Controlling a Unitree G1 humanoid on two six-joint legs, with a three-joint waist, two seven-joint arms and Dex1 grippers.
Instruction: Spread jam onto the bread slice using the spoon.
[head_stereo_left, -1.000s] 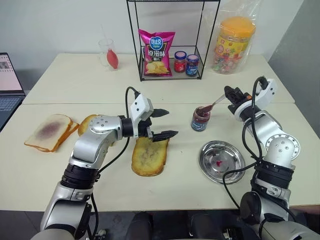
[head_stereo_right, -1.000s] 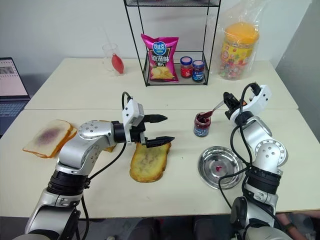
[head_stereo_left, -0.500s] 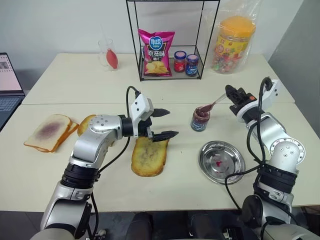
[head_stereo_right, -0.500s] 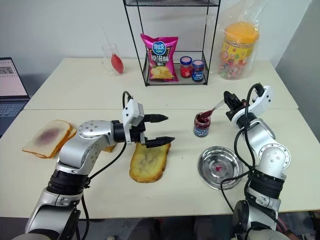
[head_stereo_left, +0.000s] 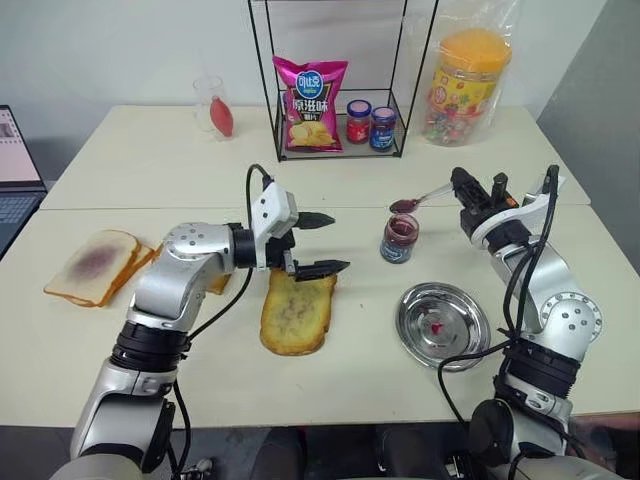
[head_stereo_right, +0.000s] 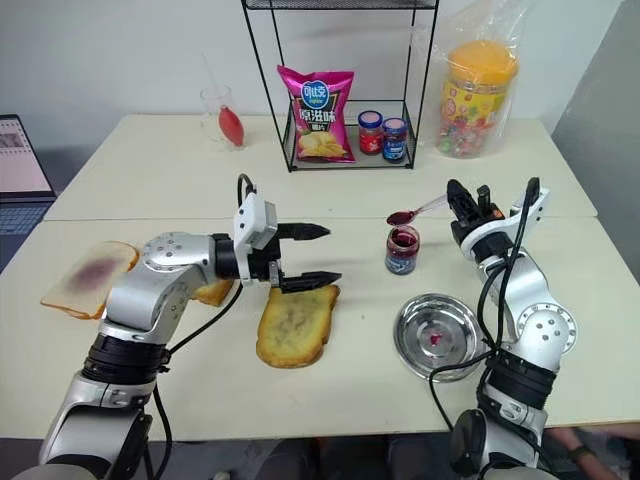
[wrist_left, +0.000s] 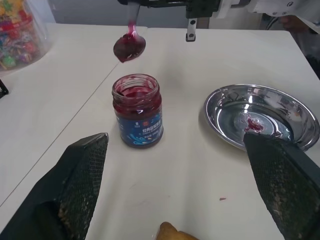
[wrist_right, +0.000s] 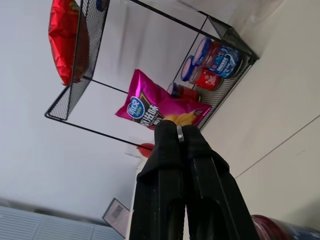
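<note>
Moving from left to right across the pale table (head_stereo_left: 90, 350): a stack of pale bread with a purple patch (head_stereo_left: 92, 264) lies at the far left. Next comes my left gripper (head_stereo_left: 318, 243), fingers spread wide and holding nothing, hovering over the far end of the bread slice (head_stereo_left: 296, 313). That toasted slice lies flat near the table's middle, and I judge it nearly bare, with at most a faint dark mottling in its centre. Further right stands the open jar of jam (head_stereo_left: 400, 238), with a round steel plate (head_stereo_left: 443, 324) in front of it and to its right. Just above the jar hangs the spoon (head_stereo_left: 417, 200), its bowl loaded with dark red jam. My right gripper (head_stereo_left: 466, 192) is clamped shut on the spoon's handle. So scooping looks done; carrying the load to the slice and spreading it are left.
</note>
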